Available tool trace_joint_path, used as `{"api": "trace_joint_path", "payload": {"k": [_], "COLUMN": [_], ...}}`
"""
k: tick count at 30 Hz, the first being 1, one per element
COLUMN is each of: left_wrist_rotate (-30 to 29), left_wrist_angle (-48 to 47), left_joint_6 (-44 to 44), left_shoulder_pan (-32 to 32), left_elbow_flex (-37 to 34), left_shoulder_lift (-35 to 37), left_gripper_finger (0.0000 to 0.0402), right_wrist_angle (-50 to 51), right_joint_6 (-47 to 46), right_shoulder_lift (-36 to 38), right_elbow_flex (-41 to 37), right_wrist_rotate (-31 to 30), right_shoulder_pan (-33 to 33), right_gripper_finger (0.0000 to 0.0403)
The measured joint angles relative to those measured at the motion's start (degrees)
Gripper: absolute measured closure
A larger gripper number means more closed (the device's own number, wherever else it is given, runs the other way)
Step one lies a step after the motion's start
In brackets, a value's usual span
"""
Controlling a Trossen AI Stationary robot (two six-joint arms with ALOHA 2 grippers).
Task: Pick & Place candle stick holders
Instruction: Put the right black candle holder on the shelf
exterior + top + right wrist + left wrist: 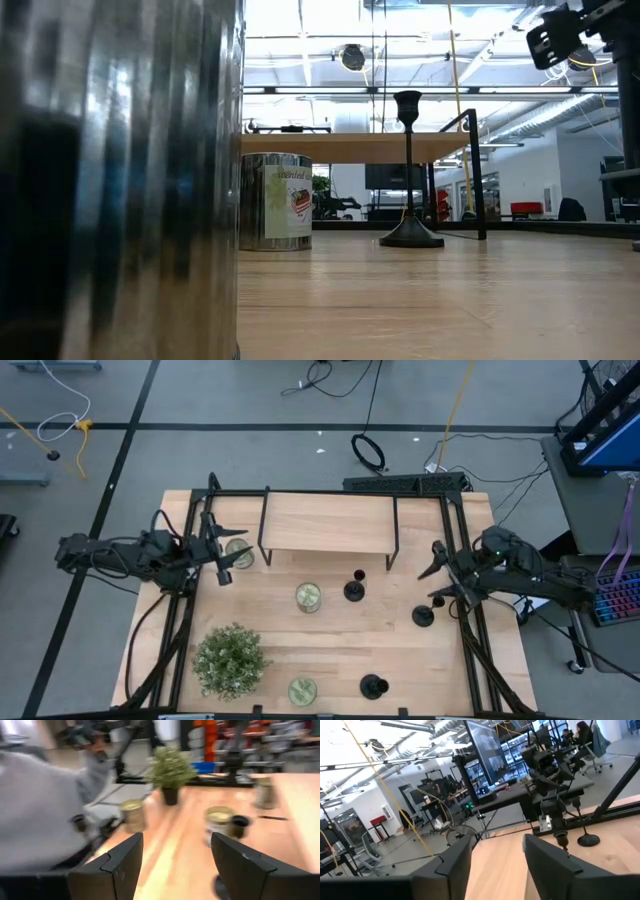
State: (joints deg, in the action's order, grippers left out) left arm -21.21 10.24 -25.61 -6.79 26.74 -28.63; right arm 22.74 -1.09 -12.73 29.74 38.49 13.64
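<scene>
Three matte-black candle stick holders stand upright on their round bases on the wooden table: one by the middle can [354, 590], one at the right [424, 616], one at the near edge [373, 685]. My right gripper [437, 580] is open and empty, above the table just beyond the right holder. In the right wrist view [175, 865] nothing lies between its fingers, and the middle holder's cup [240, 826] shows ahead. My left gripper [225, 555] is open and empty at the table's left, over a can [238, 553]. The low view shows one holder [408, 170].
A wooden shelf riser on black legs [325, 522] stands at the far middle. Two more cans stand at the middle [308, 596] and the near edge [302, 690]. A bushy green potted plant [230, 658] stands near left. Black frame rails run along both table sides.
</scene>
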Motion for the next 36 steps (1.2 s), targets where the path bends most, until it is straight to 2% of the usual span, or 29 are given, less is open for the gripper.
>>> {"api": "trace_joint_path", "payload": {"k": [11,19,33,36], "left_wrist_rotate": [-0.15,-0.26,-0.20,0.27], "left_wrist_angle": [0.76,0.76,0.74,0.63], "left_joint_6": [-0.21,-0.21,0.27,0.29], "left_shoulder_pan": [0.00,0.00,0.00,0.00], "left_elbow_flex": [0.00,0.02,0.02,0.02], "left_shoulder_lift": [-0.52,-0.62,-0.62,-0.62], "left_gripper_finger": [0.0204,0.0204,0.0204,0.0204], "right_wrist_angle": [-1.06,-1.41,0.55,0.57], "right_joint_6": [-8.29,-7.88,-7.41,-8.18], "right_shoulder_lift": [-1.51,-2.88,-2.56,-2.53], "right_elbow_flex": [-4.35,-8.47,-8.71,-8.95], "right_wrist_rotate": [0.63,-2.11,-2.50,-4.42], "right_shoulder_pan": [-4.82,-10.05,-10.83,-10.81], "right_gripper_finger": [0.0174,0.0174,0.0174,0.0174]}}
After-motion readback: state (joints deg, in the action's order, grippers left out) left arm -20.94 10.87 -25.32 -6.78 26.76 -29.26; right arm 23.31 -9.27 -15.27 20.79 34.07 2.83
